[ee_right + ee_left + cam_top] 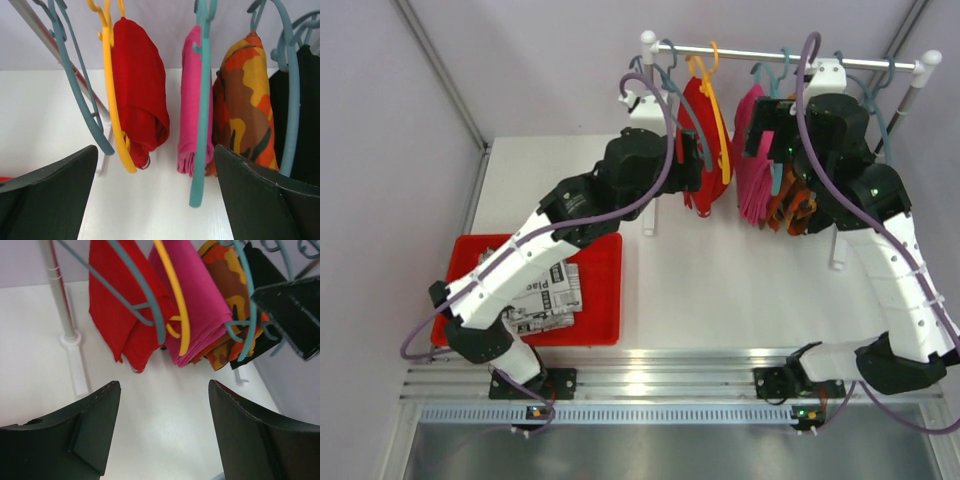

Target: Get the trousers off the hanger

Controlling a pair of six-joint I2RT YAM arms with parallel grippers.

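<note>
Four pairs hang folded just ahead of both grippers: red trousers (120, 315), pink trousers (200, 305), camouflage trousers (245, 100), black trousers (309, 110). Look soft, light, floppy, may snag; pinch the low hanging end. Long axis vertical, ends pointing down. Left gripper (164, 390) and right gripper (156, 150) spread wide, holding nothing.

Robot lab cell, plain grey walls (520, 60), aluminium mounting rail (660, 378), white table (720, 290)
</note>
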